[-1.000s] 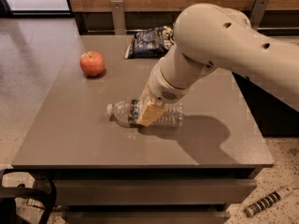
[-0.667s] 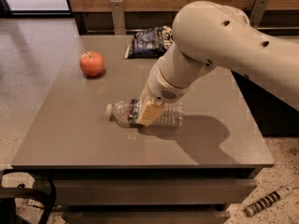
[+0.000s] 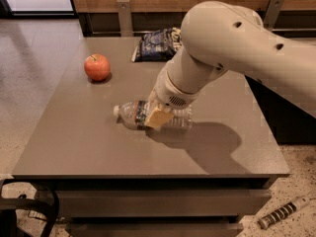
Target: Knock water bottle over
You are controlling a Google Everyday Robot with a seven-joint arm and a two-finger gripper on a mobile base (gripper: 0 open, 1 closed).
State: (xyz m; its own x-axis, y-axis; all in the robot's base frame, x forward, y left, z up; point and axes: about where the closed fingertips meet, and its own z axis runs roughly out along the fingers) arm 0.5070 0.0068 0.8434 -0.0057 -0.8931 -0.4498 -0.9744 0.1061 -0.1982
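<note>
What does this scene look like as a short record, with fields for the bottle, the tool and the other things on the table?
water bottle: lying on its side mid-table, white cap pointing left
tool: low at the bottle's middle, in front of it
apple: back left, apart from the bottle
snack bag: dark, near the table's back edge
table: grey flat top
task status: bottle already down

No text, brand, number or sign can be read. The label band on the water bottle, lying near the middle of the desk, shows only illegible print, as does the dark bag at the far edge. The gripper rests at the bottle.
</note>
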